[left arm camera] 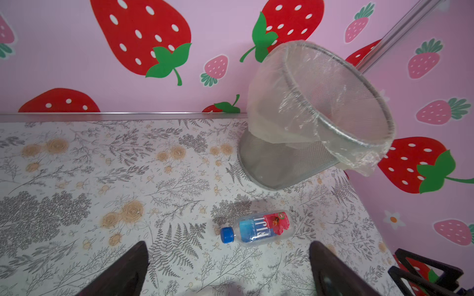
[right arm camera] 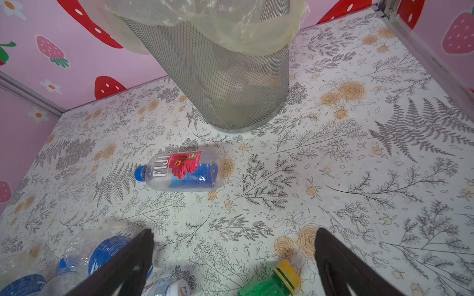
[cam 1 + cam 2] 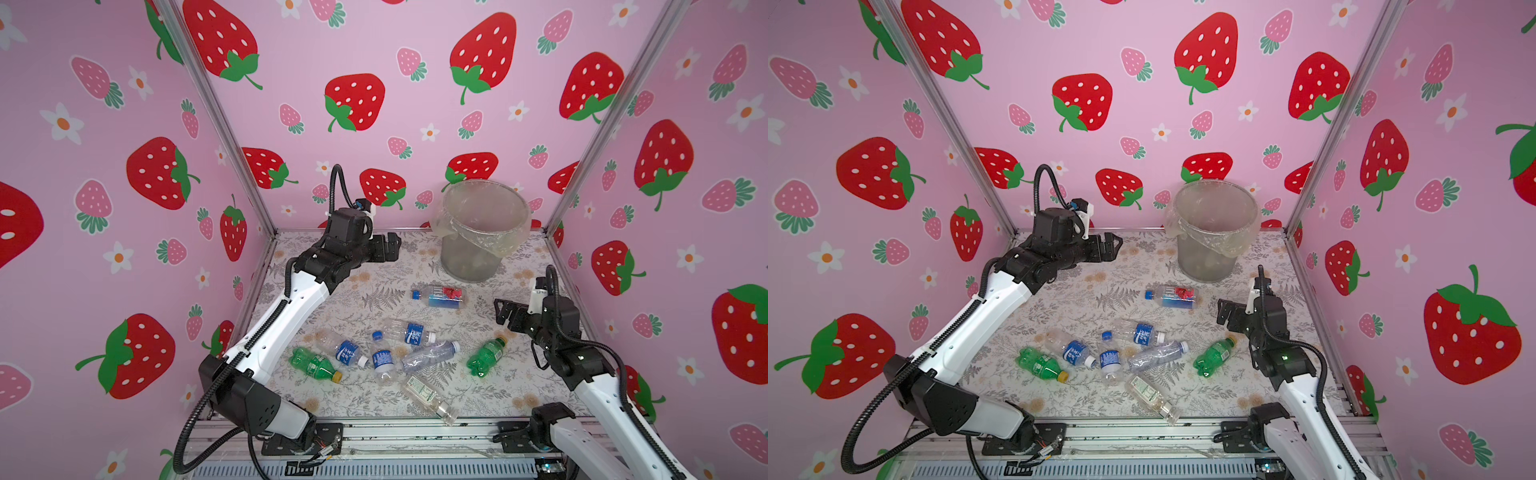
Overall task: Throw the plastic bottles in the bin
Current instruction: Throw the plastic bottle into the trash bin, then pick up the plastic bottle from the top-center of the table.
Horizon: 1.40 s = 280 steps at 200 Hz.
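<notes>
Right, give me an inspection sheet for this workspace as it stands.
Surface: floral-print table, no spill seen.
Job's things: bin upright at the back, liner over its rim, contents unclear through the mesh. Eight bottles lie on the table: Fiji bottle alone nearest the bin; left green bottle and right green bottle flank four clear bottles; front clear bottle near the table's edge.
Clutter: nothing seen.
Grippers: left gripper open, empty, raised left of the bin; right gripper open, empty, right of the Fiji bottle.
Cables: black hoses on both arms, off the bottles.
Surroundings: strawberry-print walls, metal frame posts.
</notes>
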Motion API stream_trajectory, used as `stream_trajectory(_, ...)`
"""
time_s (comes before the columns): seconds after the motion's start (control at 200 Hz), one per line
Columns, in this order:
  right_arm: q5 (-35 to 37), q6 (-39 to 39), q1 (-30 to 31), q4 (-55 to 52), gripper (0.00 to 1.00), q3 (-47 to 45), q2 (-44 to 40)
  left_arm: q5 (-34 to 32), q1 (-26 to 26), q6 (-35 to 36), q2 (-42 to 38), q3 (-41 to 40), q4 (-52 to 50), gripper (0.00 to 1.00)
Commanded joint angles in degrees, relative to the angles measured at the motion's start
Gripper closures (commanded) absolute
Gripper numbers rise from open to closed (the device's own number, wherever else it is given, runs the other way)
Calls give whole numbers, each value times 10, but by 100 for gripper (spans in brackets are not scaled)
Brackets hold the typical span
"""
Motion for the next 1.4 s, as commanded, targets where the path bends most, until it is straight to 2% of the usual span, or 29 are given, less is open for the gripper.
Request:
stream_trajectory(0.0, -21, 13, -1, 17, 1, -8, 17, 4, 25, -7, -17, -24, -23, 1)
stream_trajectory(0.17, -41, 6, 0, 45, 1, -12, 41, 38, 73, -5, -20, -83, -1, 1)
stream_trajectory(0.305, -63, -19, 3, 84, 1, -25, 64, 10, 92, 26, -1, -89, -30, 1)
stream_trajectory(0.595, -56, -56, 36, 109, 1, -2, 145, 69, 93, 40, -13, -108, -12, 1)
stream_trajectory(1.046, 8, -50, 116, 79, 1, 34, 208, 47, 94, 46, -14, -95, -48, 1)
stream_trajectory(1.216, 33, -83, 128, 73, 1, 65, 235, 47, 94, 49, -13, -91, -53, 1)
stream_trajectory(1.396, 46, -163, 138, 69, 1, 112, 268, 47, 94, 50, -15, -91, -54, 1)
